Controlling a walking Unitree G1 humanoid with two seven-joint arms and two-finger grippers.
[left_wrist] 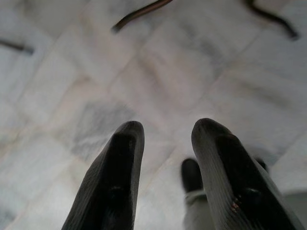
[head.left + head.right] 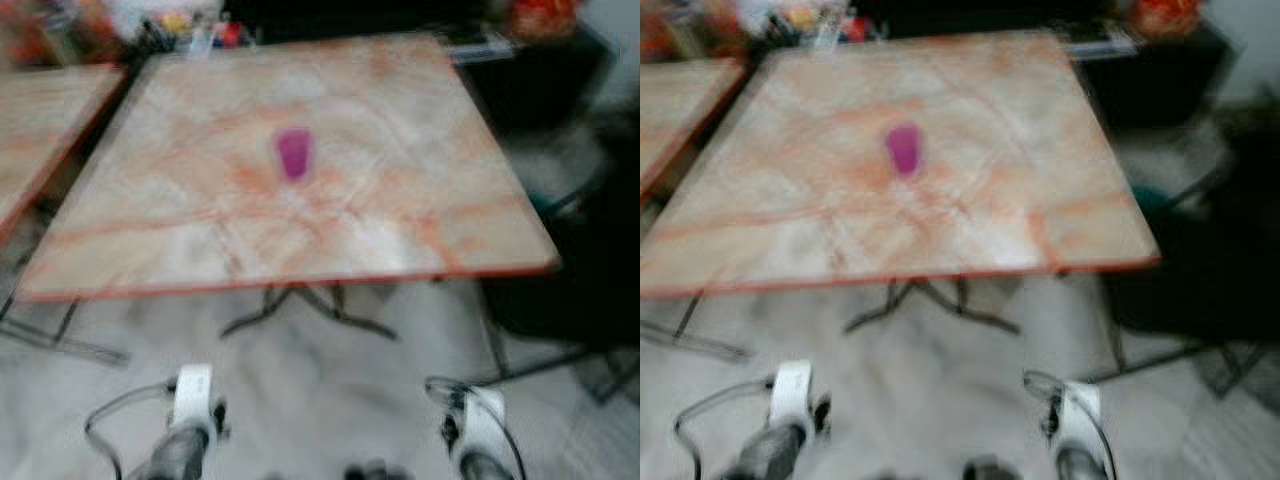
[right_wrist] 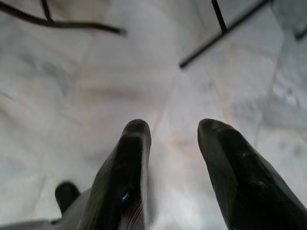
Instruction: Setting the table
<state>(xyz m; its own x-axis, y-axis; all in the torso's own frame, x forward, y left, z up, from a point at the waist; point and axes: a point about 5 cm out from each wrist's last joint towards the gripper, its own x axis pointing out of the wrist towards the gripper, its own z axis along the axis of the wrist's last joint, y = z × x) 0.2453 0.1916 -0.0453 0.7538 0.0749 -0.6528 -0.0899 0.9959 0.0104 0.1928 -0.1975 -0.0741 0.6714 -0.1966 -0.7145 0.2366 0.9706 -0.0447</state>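
The left gripper (image 1: 165, 132) hangs with its two black fingers parted, nothing between them, over pale marble floor tiles (image 1: 72, 91). The right gripper (image 3: 172, 129) hangs likewise, fingers apart and empty. Ahead, open floor runs to the red-edged near side of the square marble-patterned table (image 2: 400, 180). A small purple cup (image 2: 294, 155) stands upright near the tabletop's middle, blurred, well clear of every edge.

A blurred purple cup (image 2: 294, 155) stands upright on a square table (image 2: 420, 200) with an orange-veined marble top, near the middle, closer to the near edge than the far one.
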